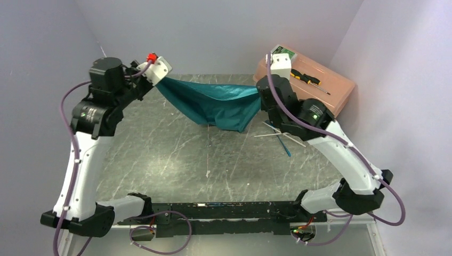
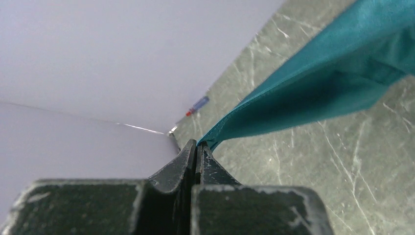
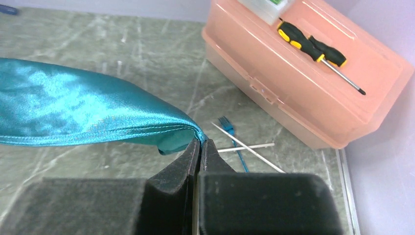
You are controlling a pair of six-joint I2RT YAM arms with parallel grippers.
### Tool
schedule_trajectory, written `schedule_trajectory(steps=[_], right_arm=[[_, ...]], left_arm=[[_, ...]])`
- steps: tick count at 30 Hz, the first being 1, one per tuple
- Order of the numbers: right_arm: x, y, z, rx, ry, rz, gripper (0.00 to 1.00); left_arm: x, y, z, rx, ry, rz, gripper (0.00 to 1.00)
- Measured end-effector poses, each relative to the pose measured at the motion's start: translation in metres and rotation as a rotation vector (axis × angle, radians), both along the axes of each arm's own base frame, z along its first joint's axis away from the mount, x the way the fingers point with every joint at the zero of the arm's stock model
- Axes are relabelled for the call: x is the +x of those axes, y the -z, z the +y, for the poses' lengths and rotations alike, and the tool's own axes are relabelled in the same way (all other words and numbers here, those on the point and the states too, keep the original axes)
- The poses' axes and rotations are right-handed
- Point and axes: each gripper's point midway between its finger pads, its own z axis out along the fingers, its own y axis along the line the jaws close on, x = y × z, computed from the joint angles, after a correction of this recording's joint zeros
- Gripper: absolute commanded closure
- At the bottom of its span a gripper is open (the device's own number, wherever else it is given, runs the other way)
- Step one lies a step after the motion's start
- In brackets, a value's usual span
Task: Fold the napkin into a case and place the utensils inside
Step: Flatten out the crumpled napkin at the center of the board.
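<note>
Two hands [image 2: 196, 147] [image 3: 199, 144] pinch one napkin [image 1: 213, 104] near one fork [image 3: 226, 123], two sticks [image 3: 254, 146] [image 3: 271, 165]

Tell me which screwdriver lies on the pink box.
The yellow-and-black screwdriver lies on the box; the red-and-blue screwdriver lies on the table by the far wall.

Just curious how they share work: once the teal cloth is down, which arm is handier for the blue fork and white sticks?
Probably the right. The blue fork and white sticks lie just beyond the right claw; the left claw grips the napkin at the opposite end.
</note>
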Motion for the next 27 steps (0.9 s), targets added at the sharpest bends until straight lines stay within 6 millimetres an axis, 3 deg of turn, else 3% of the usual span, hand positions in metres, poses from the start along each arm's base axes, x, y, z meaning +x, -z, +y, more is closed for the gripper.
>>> schedule_trajectory(steps=[4,9,12,14,17,19,22,25,27], right_arm=[[-0.026,-0.034,0.004,0.061,-0.064,-0.047,1.00],[-0.053,-0.076,-0.014,0.187,-0.129,-0.108,1.00],[-0.071,-0.112,-0.026,0.295,-0.181,-0.177,1.00],[-0.079,-0.132,-0.029,0.351,-0.214,-0.216,1.00],[-0.081,-0.136,-0.028,0.366,-0.227,-0.229,1.00],[-0.072,-0.119,-0.022,0.316,-0.209,-0.199,1.00],[-0.048,-0.068,-0.004,0.174,-0.163,-0.099,1.00],[-0.013,-0.008,0.016,0.031,-0.121,0.014,1.00],[0.009,0.030,0.019,-0.046,-0.085,0.080,1.00]], left_arm=[[-0.025,-0.048,0.009,-0.052,-0.026,-0.079,0.97],[-0.065,-0.104,0.019,-0.121,-0.033,-0.186,0.97],[-0.087,-0.132,0.023,-0.147,-0.024,-0.254,0.97],[-0.096,-0.137,0.022,-0.155,-0.005,-0.269,0.97],[-0.105,-0.123,0.019,-0.152,0.018,-0.246,0.97],[-0.102,-0.092,0.021,-0.126,0.005,-0.183,0.97],[-0.086,-0.033,0.027,-0.056,-0.046,-0.066,0.97],[-0.064,0.012,0.033,0.016,-0.094,0.008,0.97],[-0.046,0.036,0.036,0.062,-0.121,0.028,0.97]])
